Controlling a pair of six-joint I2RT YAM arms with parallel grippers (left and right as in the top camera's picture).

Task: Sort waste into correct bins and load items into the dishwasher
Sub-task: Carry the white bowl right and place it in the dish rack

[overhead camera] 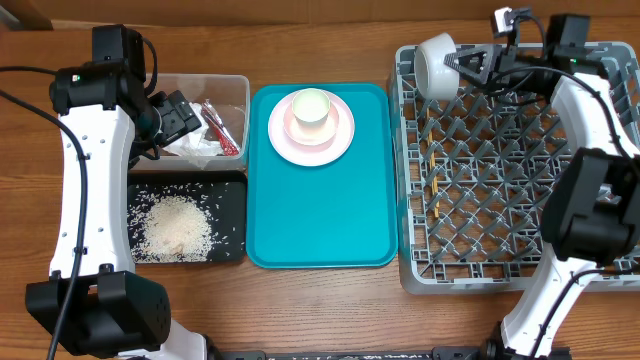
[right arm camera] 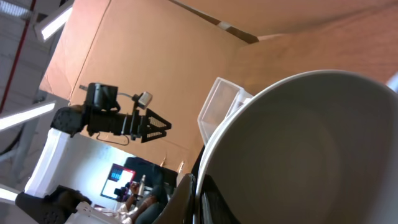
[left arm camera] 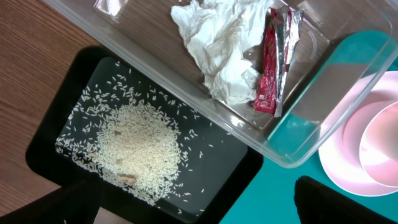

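grey bowl [overhead camera: 436,62]: pale, plain, tipped on its side over the upper left corner of the rack [overhead camera: 520,160]
right gripper [overhead camera: 459,63]: pinched tight on the bowl's rim, and the bowl fills the lower right of the wrist view
right arm: comes up the right edge, then bends left across the top of the rack
left gripper [overhead camera: 185,115]: jaws wide, holding nothing, hovering over the tub [overhead camera: 237,88] at upper left
tub: tissue [left arm camera: 224,43] and red wrapper [left arm camera: 267,68] inside
black tray [left arm camera: 217,163]: pile of rice [left arm camera: 140,149]
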